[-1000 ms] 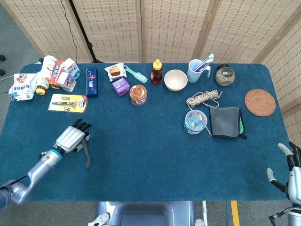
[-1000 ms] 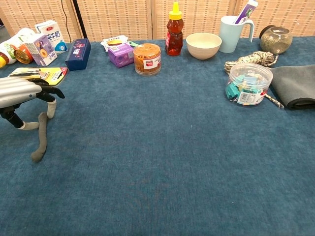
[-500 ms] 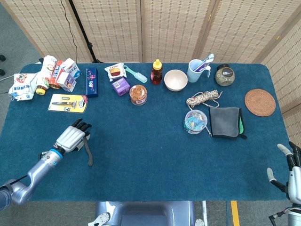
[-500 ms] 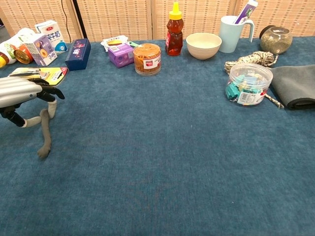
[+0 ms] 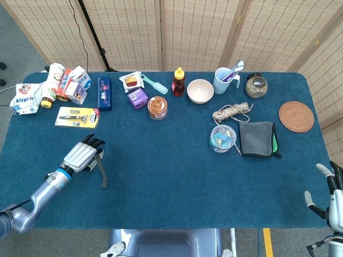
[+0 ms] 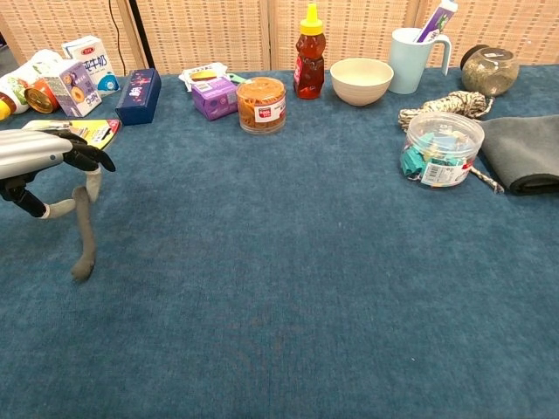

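Left hand [image 5: 81, 157] sits at the lower left of the head view, knuckles up, dark fingers curled over a grey strap [image 5: 102, 172]. In the chest view the same hand [image 6: 39, 155] is at the left edge, holding the strap [image 6: 84, 229] by its top so that it hangs down, its lower end touching or just above the cloth; I cannot tell which. Right hand [image 5: 331, 191] shows only at the lower right corner of the head view, over the table's near right corner, fingers apart and holding nothing.

A blue cloth [image 5: 171, 176] covers the whole table. Just above the left hand lies a yellow razor pack [image 5: 77, 116]. Along the far edge stand cartons [image 5: 68, 84] at upper left, a dark blue box [image 5: 104, 93], a honey bottle [image 5: 178, 82], a bowl [image 5: 200, 91] and a mug [image 5: 223, 80]. Right of centre are a rope coil [image 5: 231, 112], a tub of clips [image 5: 223, 138], a grey cloth [image 5: 256, 138] just beside it, and a round mat [image 5: 296, 116]. Woven cane screens [image 5: 193, 32] stand behind the table, with grey floor at upper left.
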Available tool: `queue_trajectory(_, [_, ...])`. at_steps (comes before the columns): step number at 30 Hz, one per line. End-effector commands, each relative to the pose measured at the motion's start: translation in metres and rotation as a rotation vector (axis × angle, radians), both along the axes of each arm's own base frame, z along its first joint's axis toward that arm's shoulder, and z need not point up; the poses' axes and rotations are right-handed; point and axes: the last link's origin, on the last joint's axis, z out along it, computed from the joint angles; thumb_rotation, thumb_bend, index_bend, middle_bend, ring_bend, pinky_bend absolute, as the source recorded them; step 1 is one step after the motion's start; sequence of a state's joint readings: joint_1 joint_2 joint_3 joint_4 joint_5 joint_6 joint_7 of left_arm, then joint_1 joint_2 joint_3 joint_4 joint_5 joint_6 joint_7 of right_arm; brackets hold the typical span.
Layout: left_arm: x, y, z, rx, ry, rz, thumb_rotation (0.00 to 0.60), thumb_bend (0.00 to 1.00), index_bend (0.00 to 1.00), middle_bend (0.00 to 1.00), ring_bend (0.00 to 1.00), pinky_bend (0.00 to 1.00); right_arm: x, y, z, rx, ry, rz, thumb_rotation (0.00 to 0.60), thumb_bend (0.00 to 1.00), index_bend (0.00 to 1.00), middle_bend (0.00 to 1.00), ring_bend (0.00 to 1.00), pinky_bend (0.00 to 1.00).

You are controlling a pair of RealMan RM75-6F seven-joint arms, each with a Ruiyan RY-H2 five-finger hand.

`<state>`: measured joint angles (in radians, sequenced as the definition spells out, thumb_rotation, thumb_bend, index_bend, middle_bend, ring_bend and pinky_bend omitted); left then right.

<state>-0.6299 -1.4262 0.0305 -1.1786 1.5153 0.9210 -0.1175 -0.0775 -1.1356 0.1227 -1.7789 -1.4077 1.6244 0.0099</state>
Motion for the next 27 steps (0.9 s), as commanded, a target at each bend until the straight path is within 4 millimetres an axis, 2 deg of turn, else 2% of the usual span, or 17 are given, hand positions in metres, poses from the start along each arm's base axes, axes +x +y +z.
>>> queue_trajectory(1, [0.003, 0.001, 0.006, -0.008, -0.021, 0.021, 0.600, 0.46, 0.70, 0.22, 0.16, 0.03, 0.000, 0.000, 0.000, 0.000, 0.000, 0.001, 0.600, 0.36, 0.19, 0.05, 0.03, 0.00])
queue_trajectory(13, [0.034, 0.011, 0.045, -0.018, -0.093, 0.082, 0.600, 0.46, 0.73, 0.23, 0.17, 0.02, 0.005, -0.006, 0.000, 0.016, -0.008, 0.047, 0.600, 0.36, 0.21, 0.05, 0.03, 0.00])
queue_trajectory(18, [0.059, 0.017, 0.064, -0.002, -0.110, 0.059, 0.600, 0.46, 0.74, 0.23, 0.17, 0.03, 0.009, -0.014, 0.002, 0.025, -0.020, 0.088, 0.600, 0.36, 0.22, 0.06, 0.03, 0.00])
queue_trajectory(27, [0.096, 0.027, 0.081, 0.023, -0.143, 0.071, 0.600, 0.46, 0.74, 0.23, 0.17, 0.03, 0.020, -0.033, 0.002, 0.055, -0.037, 0.176, 0.600, 0.36, 0.24, 0.08, 0.05, 0.00])
